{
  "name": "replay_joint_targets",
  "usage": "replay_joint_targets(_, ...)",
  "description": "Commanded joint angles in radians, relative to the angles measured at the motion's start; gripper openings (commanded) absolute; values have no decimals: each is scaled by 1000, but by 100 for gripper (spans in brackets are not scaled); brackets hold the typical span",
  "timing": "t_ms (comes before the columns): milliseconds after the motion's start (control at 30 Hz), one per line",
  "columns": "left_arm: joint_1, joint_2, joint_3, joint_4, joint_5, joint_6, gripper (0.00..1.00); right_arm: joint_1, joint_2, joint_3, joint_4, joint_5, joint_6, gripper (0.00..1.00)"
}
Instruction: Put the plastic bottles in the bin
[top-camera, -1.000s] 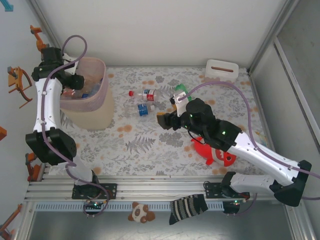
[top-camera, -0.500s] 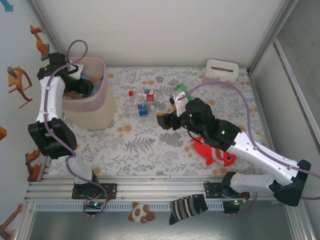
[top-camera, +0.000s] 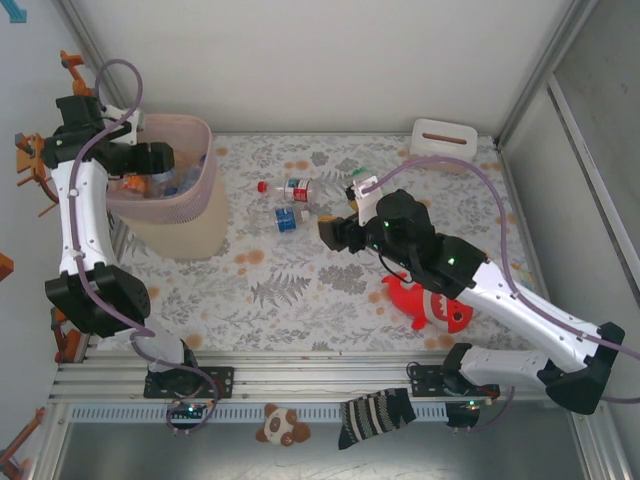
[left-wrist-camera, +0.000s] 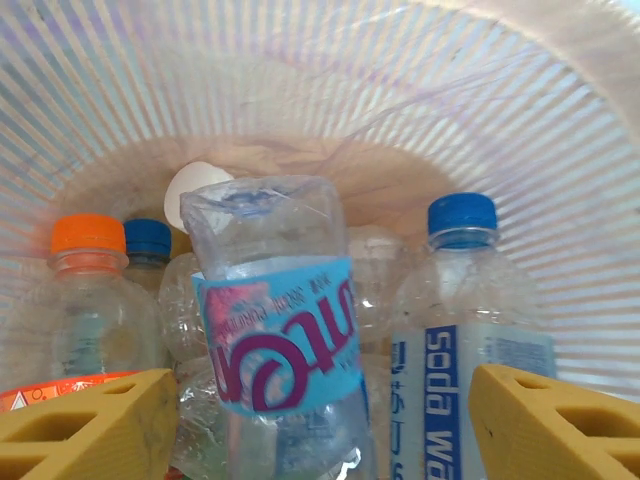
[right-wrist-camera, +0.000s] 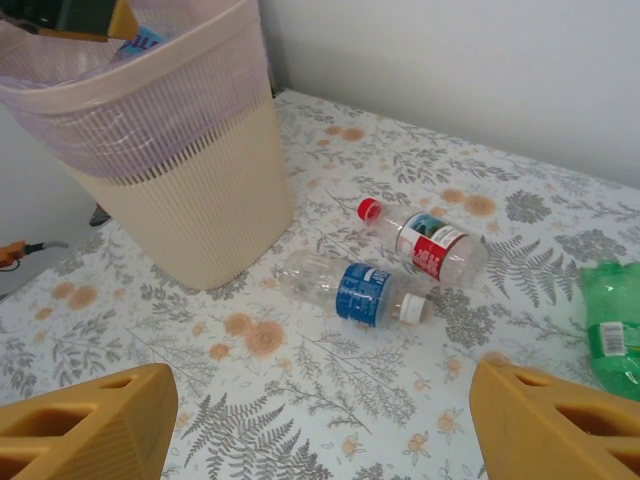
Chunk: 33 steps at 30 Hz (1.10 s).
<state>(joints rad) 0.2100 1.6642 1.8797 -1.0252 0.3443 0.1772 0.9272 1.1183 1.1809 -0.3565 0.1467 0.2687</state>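
Currently teal-label bottle (left-wrist-camera: 280, 340) within spread left pincer (left-wrist-camera: 320, 395), inside bin (left-wrist-camera: 530, 130).

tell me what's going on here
The left arm hangs over the bin, jaws open either side of a cyan-labelled bottle among others inside, not gripping it. The right arm hovers over the table, jaws open and empty, facing a red-labelled bottle and a blue-labelled bottle lying there; a green bottle lies further right.

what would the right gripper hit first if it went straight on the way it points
Probably the blue-label bottle lying on the table, roughly centred ahead of the open right gripper; depth is unclear, so it could touch the table just short.
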Motion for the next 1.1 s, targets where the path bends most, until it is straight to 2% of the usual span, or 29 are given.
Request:
replay_joint_targets(0,2,-45,29,-31,78,-45,74,-32,15,45,-38,19,13,76)
replay_joint_targets(200,2,-83,30,-22,172,-89,71,-116,44,63,-96,-15,34,75)
replay_joint_targets(300,0,-82,19,-4,148,-93,59,-135,49,62,-112,-18,28,75)
replay_joint_targets(433,1,-34,15,-7,53,-79,47,-145,45,57,-125,-23,35,74)
replay_joint_targets(567,2,23,-6,-6,129,-53,39,-145,37,53,-129,-25,46,74)
replay_joint_targets(633,2,49,-27,-7,133,-54,35,-145,34,47,-130,-21,50,74)
replay_joint_targets(767,2,89,-93,-10,26,-62,30,-147,36,31,-131,-18,59,74)
replay_joint_targets(1067,0,95,-145,-37,-143,-66,28,-164,54,45,-161,8,61,74)
